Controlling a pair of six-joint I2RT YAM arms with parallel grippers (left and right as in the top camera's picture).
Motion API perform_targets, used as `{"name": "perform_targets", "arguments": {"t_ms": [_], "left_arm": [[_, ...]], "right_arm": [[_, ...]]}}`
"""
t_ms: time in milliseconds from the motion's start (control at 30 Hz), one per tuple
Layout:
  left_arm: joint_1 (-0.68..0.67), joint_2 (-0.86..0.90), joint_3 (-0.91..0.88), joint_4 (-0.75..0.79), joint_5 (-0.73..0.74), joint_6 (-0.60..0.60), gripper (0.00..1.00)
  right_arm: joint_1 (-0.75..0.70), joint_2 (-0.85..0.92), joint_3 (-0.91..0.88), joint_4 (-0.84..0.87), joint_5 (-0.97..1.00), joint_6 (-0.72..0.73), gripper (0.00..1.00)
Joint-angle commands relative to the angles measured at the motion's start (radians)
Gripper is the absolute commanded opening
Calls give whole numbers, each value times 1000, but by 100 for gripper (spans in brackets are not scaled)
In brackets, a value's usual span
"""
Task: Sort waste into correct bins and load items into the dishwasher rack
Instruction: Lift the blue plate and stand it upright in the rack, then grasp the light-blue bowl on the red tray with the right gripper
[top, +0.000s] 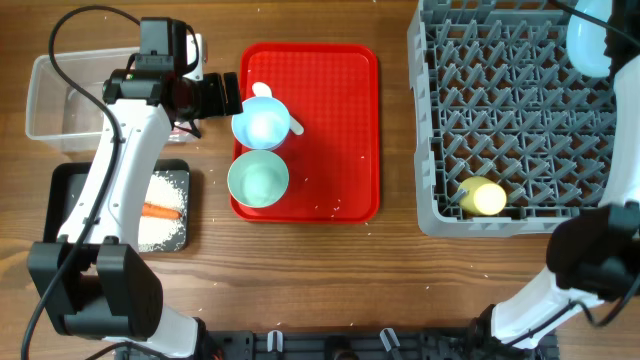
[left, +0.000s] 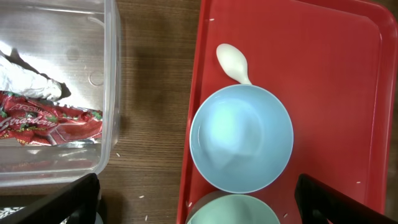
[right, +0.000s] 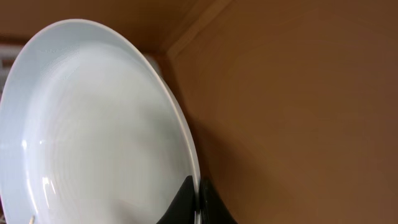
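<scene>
The left hand (top: 224, 95) hangs spread wide at the red tray's (top: 340, 120) left edge, near a bowl (top: 261, 124). The right hand (right: 198, 208) pinches the plate's (right: 93, 124) rim over the rack's (top: 500, 120) far corner. The left wrist view shows the wrapper (left: 43, 118) inside the tub (left: 112, 93).

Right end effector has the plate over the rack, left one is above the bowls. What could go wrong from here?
1. The right end effector pinches the plate only at its rim; it may slip or swing while lowered into the rack.
2. The white plastic piece lies against the upper bowl; lifting that bowl could drag it.
3. The lower bowl sits close, so the open left end effector might bump it.
</scene>
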Motion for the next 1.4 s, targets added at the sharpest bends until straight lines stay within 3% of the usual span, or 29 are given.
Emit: {"name": "perform_targets", "arguments": {"t_ms": [0, 233, 267, 333, 400, 500, 667, 733, 800, 933, 1067, 1200, 1267, 1300, 1367], "left_arm": [[3, 6, 12, 0, -10, 5, 100], [3, 6, 12, 0, -10, 5, 100], [3, 6, 12, 0, -10, 5, 100], [3, 6, 12, 0, -10, 5, 100], [3, 6, 12, 0, -10, 5, 100], [3, 6, 12, 0, -10, 5, 100], [3, 6, 12, 0, -9, 5, 100], [2, 6, 12, 0, -9, 5, 100], [3, 6, 12, -8, -37, 5, 100], [45, 6, 12, -24, -77, -3, 100], [146, 6, 12, -42, -77, -105, 100], [195, 6, 12, -45, -77, -124, 100], [196, 6, 12, -45, -77, -124, 100], [196, 6, 12, -45, -77, -123, 100], [196, 6, 12, -45, -77, -124, 100]], "right_arm": [[0, 76, -3, 15, -63, -20, 4], [0, 136, -8, 3, -162, -11, 4], [0, 136, -8, -2, -173, -11, 14], [14, 134, -8, -9, -172, 15, 52], [41, 113, -8, -27, -172, 67, 66], [128, 19, -4, -117, -278, 176, 79], [353, -63, -9, -218, -868, 438, 82], [449, -20, -16, -219, -951, 561, 82], [613, 102, -16, -209, -961, 685, 72], [798, 293, -16, -137, -953, 802, 67], [855, 399, -16, -111, -913, 862, 57], [862, 464, -16, -57, -889, 872, 44], [869, 479, -16, -44, -889, 874, 34], [871, 480, -16, -33, -888, 873, 16], [873, 480, -16, -23, -881, 882, 4]]}}
